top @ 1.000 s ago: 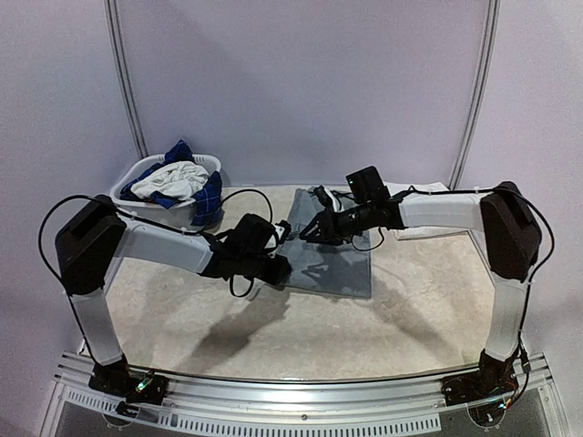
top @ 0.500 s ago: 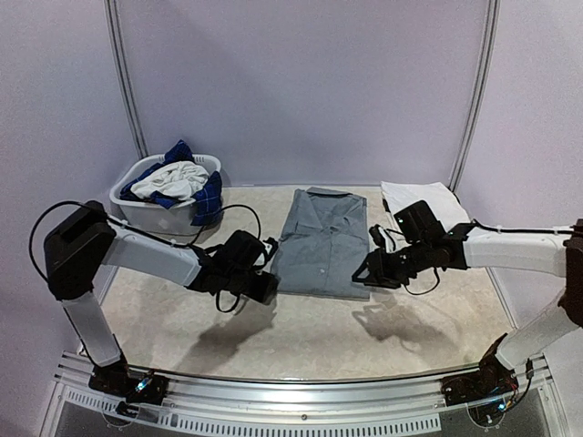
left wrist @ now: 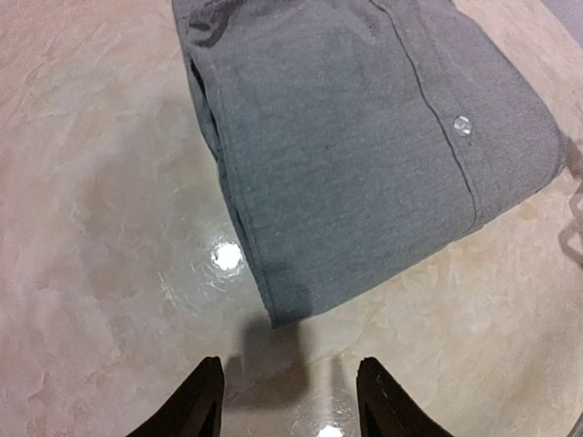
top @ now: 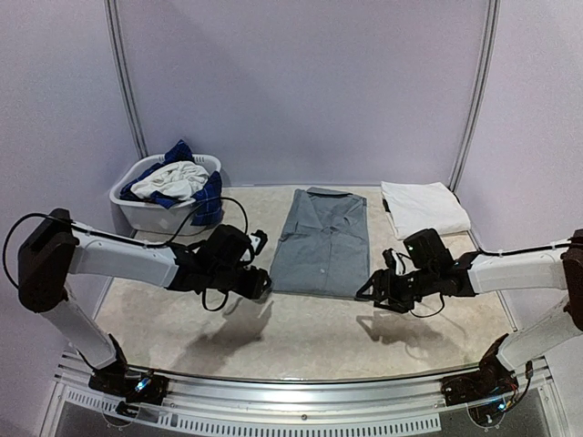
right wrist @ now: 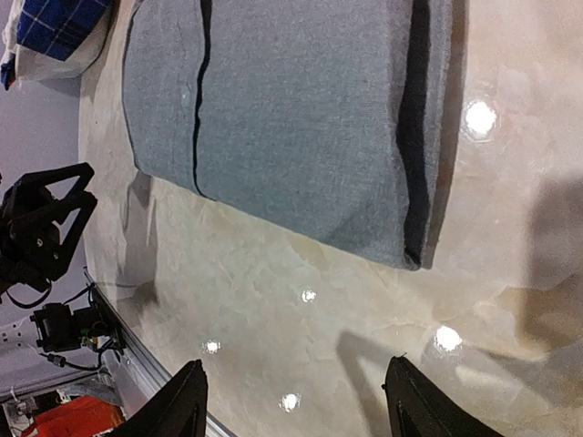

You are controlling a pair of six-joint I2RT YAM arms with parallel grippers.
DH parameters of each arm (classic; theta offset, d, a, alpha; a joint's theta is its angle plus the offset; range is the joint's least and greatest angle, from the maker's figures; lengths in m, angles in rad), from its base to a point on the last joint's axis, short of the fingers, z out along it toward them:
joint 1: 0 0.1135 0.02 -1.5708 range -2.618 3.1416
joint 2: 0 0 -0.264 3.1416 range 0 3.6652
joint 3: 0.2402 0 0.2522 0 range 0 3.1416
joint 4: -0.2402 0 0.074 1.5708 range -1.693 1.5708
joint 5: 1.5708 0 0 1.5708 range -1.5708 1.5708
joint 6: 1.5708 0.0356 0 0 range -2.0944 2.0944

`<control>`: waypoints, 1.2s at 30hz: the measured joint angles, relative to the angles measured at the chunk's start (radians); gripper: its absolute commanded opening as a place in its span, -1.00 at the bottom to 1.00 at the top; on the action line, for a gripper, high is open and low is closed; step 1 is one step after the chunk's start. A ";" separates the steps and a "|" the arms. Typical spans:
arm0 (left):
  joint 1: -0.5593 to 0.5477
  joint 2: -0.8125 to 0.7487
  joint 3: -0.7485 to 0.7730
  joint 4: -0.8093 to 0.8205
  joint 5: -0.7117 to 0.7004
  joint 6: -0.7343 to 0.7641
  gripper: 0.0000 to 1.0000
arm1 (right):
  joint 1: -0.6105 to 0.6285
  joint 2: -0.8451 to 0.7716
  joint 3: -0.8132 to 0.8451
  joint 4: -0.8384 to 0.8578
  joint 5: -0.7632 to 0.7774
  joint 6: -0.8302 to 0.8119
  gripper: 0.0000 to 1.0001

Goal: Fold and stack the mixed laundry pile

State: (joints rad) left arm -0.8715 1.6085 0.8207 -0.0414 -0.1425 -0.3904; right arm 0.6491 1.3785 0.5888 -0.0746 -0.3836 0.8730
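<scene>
A folded grey shirt (top: 321, 241) lies flat at the table's centre; its button placket shows in the left wrist view (left wrist: 364, 137). My left gripper (top: 259, 282) hovers open just off the shirt's near left corner, with only bare table between its fingers (left wrist: 290, 364). My right gripper (top: 369, 291) is open and empty beside the near right corner (right wrist: 293, 364), with the shirt (right wrist: 291, 118) ahead of it. A folded white piece (top: 424, 208) lies at the back right. Blue plaid and white pieces (top: 178, 182) fill the basket.
The white oval basket (top: 137, 211) stands at the back left, with blue plaid cloth (right wrist: 59, 23) hanging over its side. The table's metal front rail (top: 301, 401) runs along the near edge. The left gripper's black body (right wrist: 46, 228) shows in the right wrist view.
Both grippers have opened and drawn back from the grey shirt toward the near edge. The right arm swung from over the shirt's far part to its near right corner. The shirt now lies flat.
</scene>
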 measured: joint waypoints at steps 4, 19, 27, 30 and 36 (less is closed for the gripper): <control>0.000 0.002 -0.012 -0.005 -0.004 -0.005 -0.02 | -0.010 0.037 -0.037 0.093 -0.002 0.046 0.17; 0.000 -0.008 -0.041 -0.001 -0.014 -0.022 -0.10 | -0.084 0.246 -0.131 0.525 -0.098 0.172 -0.15; 0.000 -0.045 -0.052 -0.003 -0.024 -0.029 -0.11 | -0.100 0.334 -0.132 0.655 -0.135 0.202 -0.48; 0.000 -0.061 -0.053 -0.003 -0.024 -0.032 -0.11 | -0.100 0.338 -0.137 0.660 -0.127 0.202 -0.76; 0.000 -0.066 -0.070 0.004 -0.005 -0.032 0.23 | -0.100 0.345 -0.143 0.650 -0.121 0.195 -0.97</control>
State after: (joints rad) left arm -0.8719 1.5425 0.7509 -0.0372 -0.1471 -0.4221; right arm 0.5488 1.7233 0.4454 0.5758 -0.5045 1.0676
